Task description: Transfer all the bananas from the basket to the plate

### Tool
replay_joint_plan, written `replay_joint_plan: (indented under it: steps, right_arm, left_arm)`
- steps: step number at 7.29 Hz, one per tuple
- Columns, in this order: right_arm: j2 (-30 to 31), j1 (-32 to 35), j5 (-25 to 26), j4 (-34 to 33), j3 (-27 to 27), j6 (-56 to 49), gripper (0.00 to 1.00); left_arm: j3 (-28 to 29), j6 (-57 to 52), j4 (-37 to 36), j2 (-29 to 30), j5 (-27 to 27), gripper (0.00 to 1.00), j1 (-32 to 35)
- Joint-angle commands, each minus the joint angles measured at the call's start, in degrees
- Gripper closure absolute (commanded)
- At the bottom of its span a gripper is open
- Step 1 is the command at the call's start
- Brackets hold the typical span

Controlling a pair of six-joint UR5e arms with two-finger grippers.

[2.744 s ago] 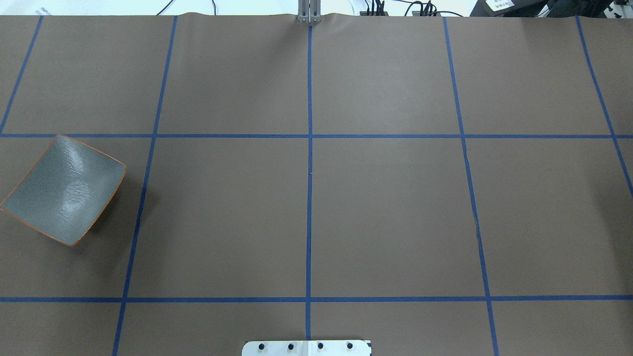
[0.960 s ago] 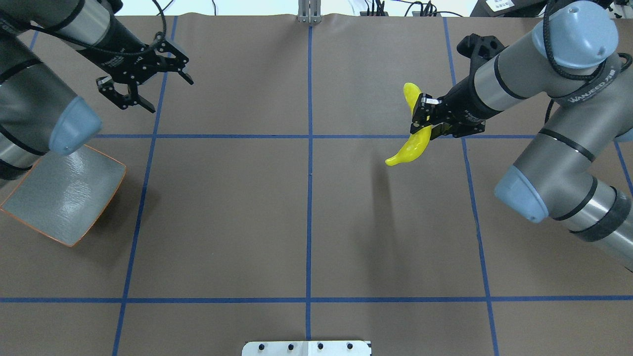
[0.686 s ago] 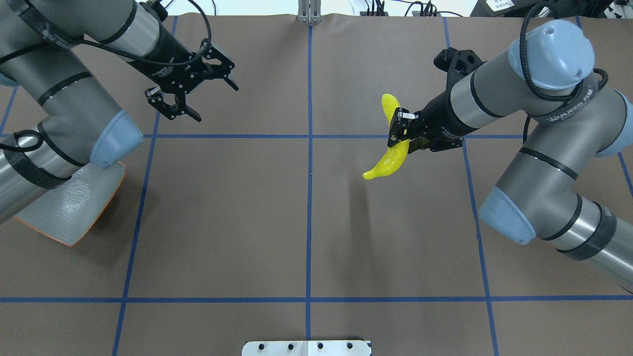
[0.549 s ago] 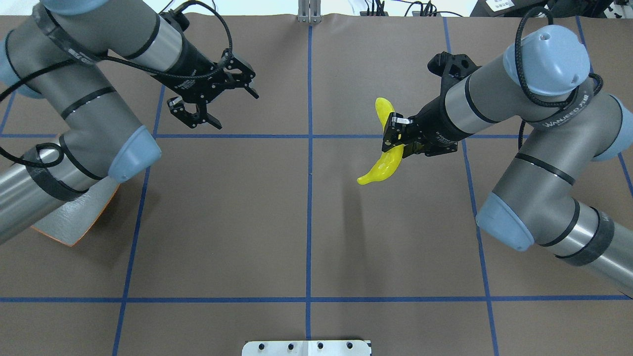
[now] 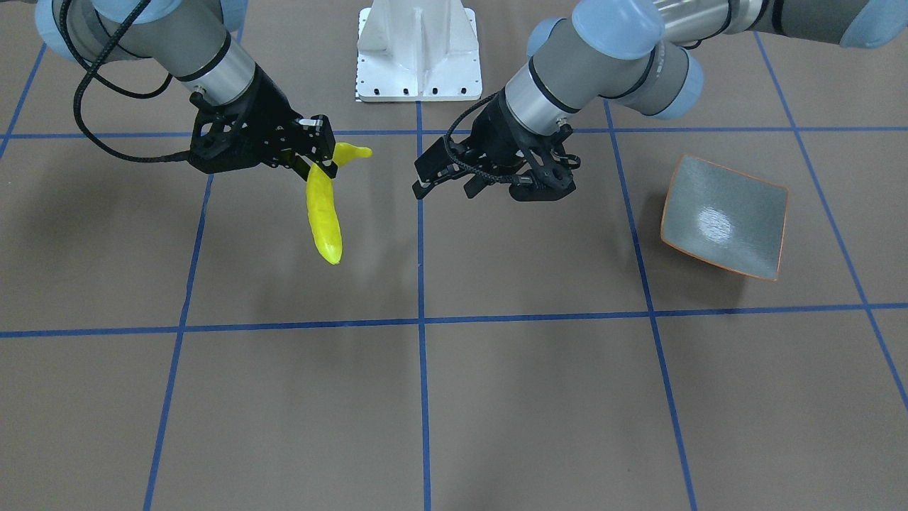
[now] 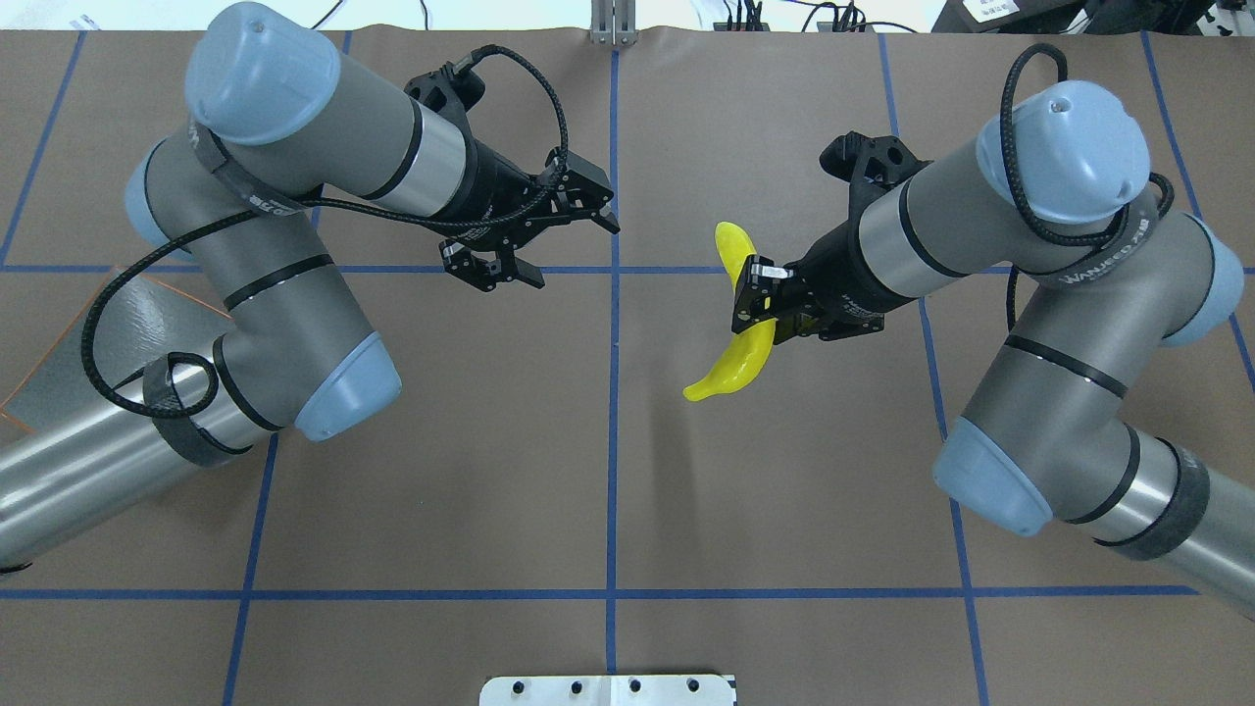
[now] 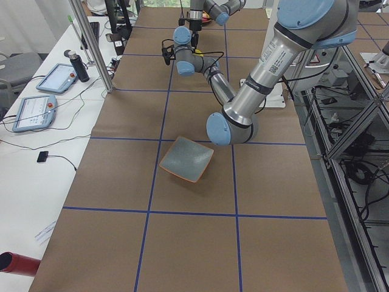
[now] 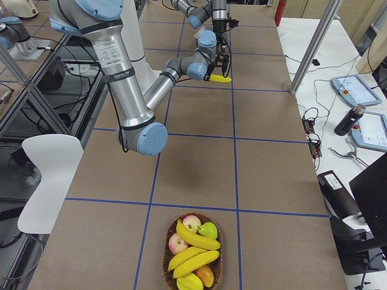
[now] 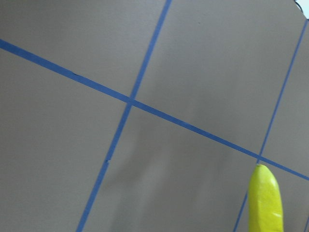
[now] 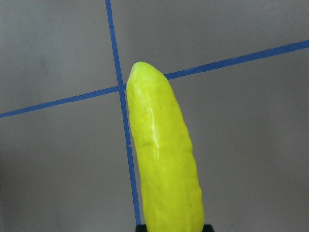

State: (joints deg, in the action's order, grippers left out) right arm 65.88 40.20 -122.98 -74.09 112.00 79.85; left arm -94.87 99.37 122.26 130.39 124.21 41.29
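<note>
Your right end effector point(image 6: 763, 312) clamps the probably light, stiff, slippery banana point(image 6: 730, 365) near its middle; the wide-spread left end effector point(image 6: 564, 250) should take the half beneath.

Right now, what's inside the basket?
Bananas lie on top, with two pinkish apples, a green one and an orange fruit. Whatever sits beneath them, and the floor of the basket, is covered.

Our left arm point(image 6: 275, 284) and right arm point(image 6: 1069, 324) are grey tubes with pale blue caps. Black braided cables point(image 6: 85, 343) reach the black left gripper point(image 6: 577, 253) and right gripper point(image 6: 757, 297).
</note>
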Motion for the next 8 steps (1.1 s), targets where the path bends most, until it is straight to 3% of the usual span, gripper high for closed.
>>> replay_joint_plan:
  steps: [1,3,8]
  right_arm:
    - [-1.4,-1.7,0.3,0.0,0.1,0.0,1.0]
    - [-2.4,-1.7,0.4,0.0,0.1,0.0,1.0]
    - [-3.2,-1.9,1.9,0.0,0.1,-0.9,1.0]
  left_arm:
    - [4.0,0.1,0.4,4.4,-1.0,0.0,-1.7]
    - [5.5,1.6,0.3,6.8,-6.2,0.0,-5.4]
    - [9.6,3.0,0.6,10.6,-6.9,0.03,-6.6]
